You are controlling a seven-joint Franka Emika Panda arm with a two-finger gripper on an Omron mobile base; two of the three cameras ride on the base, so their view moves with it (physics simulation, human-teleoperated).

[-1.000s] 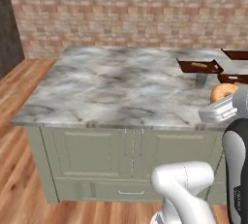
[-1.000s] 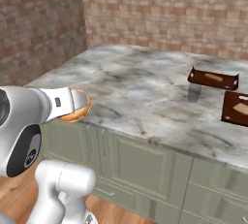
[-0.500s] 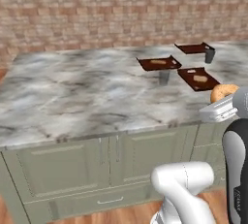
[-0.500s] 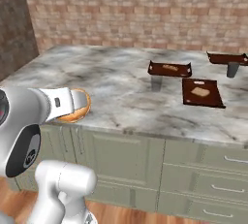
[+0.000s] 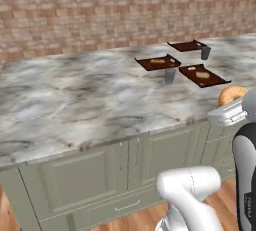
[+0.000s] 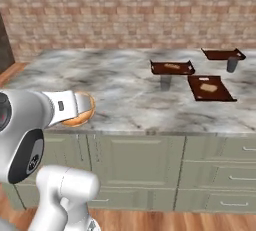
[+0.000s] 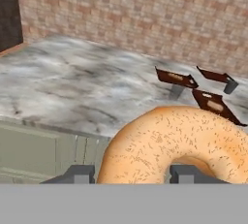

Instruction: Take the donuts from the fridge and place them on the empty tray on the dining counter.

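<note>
The long island counter with a grey-white marble top (image 5: 90, 100) stands on pale sage-green panelled cabinets (image 6: 135, 167) over a wooden plank floor (image 6: 200, 220). Toward its far right end lie three dark reddish-brown rectangular trays. Two of them, (image 6: 172, 67) and (image 6: 210, 87), carry a pale pastry each, while the farthest (image 6: 221, 54) looks bare, and two small grey cylinders (image 6: 165, 82) (image 6: 231, 64) stand beside them.

A red-brown brick wall (image 6: 125, 10) runs behind; sage-green panelled cabinets (image 6: 135, 165) with slim handles stand on a warm wooden plank floor (image 6: 150, 220)
</note>
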